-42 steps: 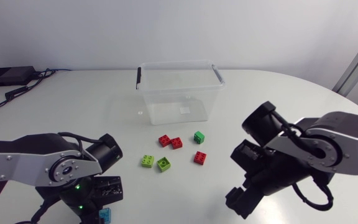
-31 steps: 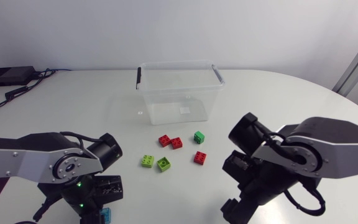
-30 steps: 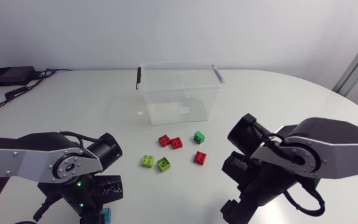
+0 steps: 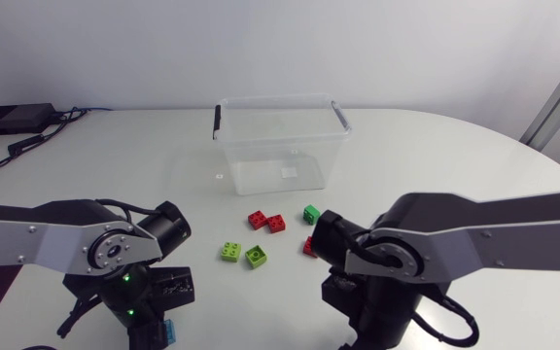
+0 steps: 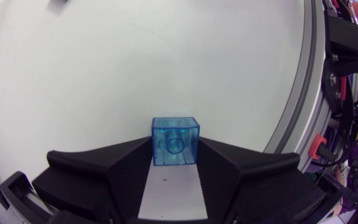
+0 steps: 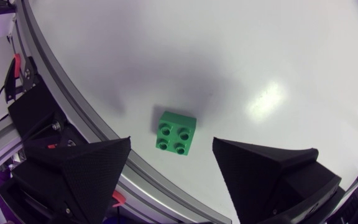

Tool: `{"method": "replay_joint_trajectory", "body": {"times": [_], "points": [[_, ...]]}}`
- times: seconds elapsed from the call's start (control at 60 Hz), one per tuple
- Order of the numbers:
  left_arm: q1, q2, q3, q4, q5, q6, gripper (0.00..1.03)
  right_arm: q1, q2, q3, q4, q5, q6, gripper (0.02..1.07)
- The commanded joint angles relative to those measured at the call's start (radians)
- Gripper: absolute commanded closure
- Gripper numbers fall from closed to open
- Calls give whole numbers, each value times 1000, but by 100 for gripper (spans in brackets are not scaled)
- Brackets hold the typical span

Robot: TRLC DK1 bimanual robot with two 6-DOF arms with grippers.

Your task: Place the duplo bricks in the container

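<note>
A clear plastic container (image 4: 278, 146) stands at the back middle of the table. In front of it lie two red bricks (image 4: 267, 222), a green brick (image 4: 311, 214), two lime bricks (image 4: 243, 254) and another red brick (image 4: 308, 247), half covered by my right arm. My left gripper (image 5: 175, 155) is shut on a translucent blue brick (image 5: 175, 142), low over the table's front edge (image 4: 167, 332). My right gripper (image 6: 172, 142) hangs open above a green four-stud brick (image 6: 176, 131) lying near the table's rim; both fingers are well clear of it.
The table's metal rim (image 6: 73, 112) runs close beside the green brick under my right gripper. A black box with cables (image 4: 13, 120) sits at the far left corner. Both arms (image 4: 95, 253) (image 4: 426, 253) crowd the front of the table.
My right arm has swung left toward the table's middle and now covers part of the red brick. The left arm has barely shifted, still with the blue brick.
</note>
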Motion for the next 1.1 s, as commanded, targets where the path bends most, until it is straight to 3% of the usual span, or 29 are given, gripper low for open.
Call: {"method": "replay_joint_trajectory", "body": {"times": [0.0, 0.1, 0.267, 0.35, 0.483, 0.65, 0.8, 1.083], "points": [[5, -1, 8, 7, 28, 15, 63, 12, 28, -6, -1, -1, 32, 12], [9, -35, 13, 7, 37, 17, 64, 15, 41, -8, 3, 2, 34, 12], [41, -89, 33, 3, 51, 21, 64, 28, 87, -12, 32, 6, 41, 25], [68, -124, 45, 1, 54, 23, 64, 29, 101, -15, 49, 6, 43, 37], [118, -188, 93, -19, 69, 27, 64, 29, 90, -18, 74, 22, 47, 67], [195, -223, 209, -33, 126, 18, 64, 23, 61, -26, 77, 40, 46, 75], [219, -220, 286, 7, 163, -29, 64, -11, 24, -27, 77, 60, 44, 78], [187, -138, 409, 233, 170, -217, 64, -104, -66, 5, 68, 134, 40, 80]]}}
